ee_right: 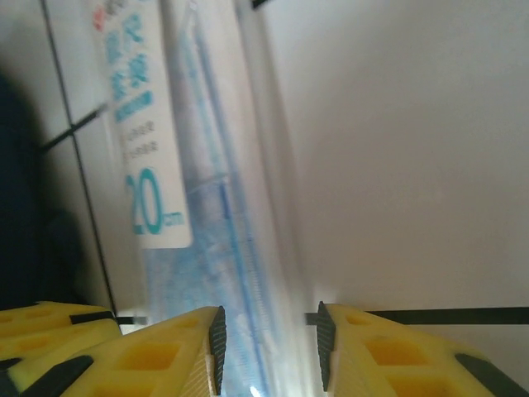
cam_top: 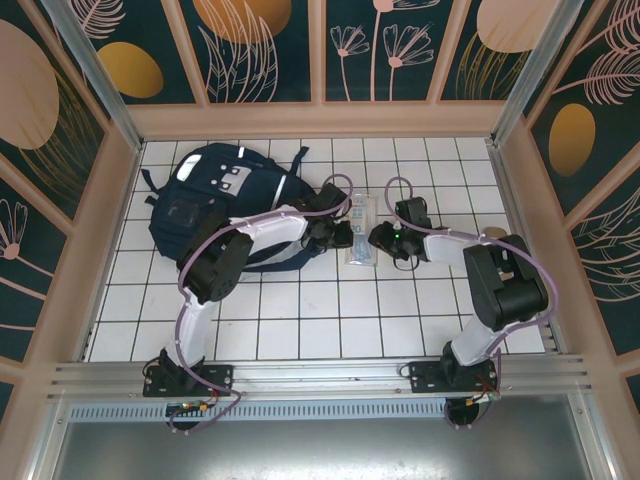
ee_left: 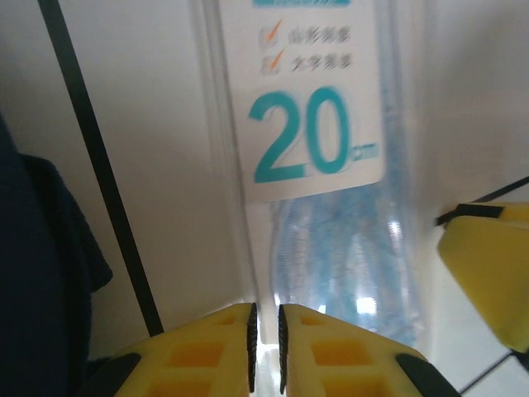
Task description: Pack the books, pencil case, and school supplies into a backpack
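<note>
The school supplies show as a clear flat packet (cam_top: pixel 361 235) with blue-and-white print, lying on the white tiles right of the navy backpack (cam_top: pixel 215 195). My left gripper (cam_top: pixel 342 237) is at the packet's left side, my right gripper (cam_top: pixel 381 240) at its right side. In the left wrist view the left gripper (ee_left: pixel 266 318) has its pads almost together on the left edge of the packet (ee_left: pixel 322 165). In the right wrist view the right gripper (ee_right: pixel 270 327) stands open, straddling the right edge of the packet (ee_right: pixel 190 190). The books and the pencil case are out of view.
The backpack's dark fabric (ee_left: pixel 33 273) lies close on the left of the left gripper. A yellow finger of the right gripper (ee_left: pixel 488 273) shows across the packet. Wooden walls ring the tiled floor (cam_top: pixel 300 320).
</note>
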Tool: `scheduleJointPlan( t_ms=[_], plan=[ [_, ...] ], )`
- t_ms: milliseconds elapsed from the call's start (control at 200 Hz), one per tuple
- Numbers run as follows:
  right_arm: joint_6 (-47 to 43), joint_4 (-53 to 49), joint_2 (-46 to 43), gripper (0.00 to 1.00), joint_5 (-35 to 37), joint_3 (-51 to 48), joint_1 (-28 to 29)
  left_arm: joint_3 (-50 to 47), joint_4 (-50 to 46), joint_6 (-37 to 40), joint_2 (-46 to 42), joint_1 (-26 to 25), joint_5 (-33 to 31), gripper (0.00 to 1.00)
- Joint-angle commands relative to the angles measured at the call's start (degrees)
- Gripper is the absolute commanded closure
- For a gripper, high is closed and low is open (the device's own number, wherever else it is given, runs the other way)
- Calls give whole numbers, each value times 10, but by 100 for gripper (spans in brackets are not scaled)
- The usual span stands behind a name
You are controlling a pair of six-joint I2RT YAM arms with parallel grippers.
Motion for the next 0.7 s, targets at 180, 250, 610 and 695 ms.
scheduleJointPlan(
  t_ms=[180,250,610,695],
  plan=[
    [15,94,57,64,-107,-14,-5,-6,-11,-1,27,-1,0,84],
    [25,129,65,64,-145,-19,-8,-6,-13,0,29,-1,-1,84],
    [32,184,54,85,-224,-37,-35,-1,-31,12,25,-1,-19,84],
    [30,195,56,86,-248,-39,-41,-1,-35,16,24,-1,-22,84]
  ],
)
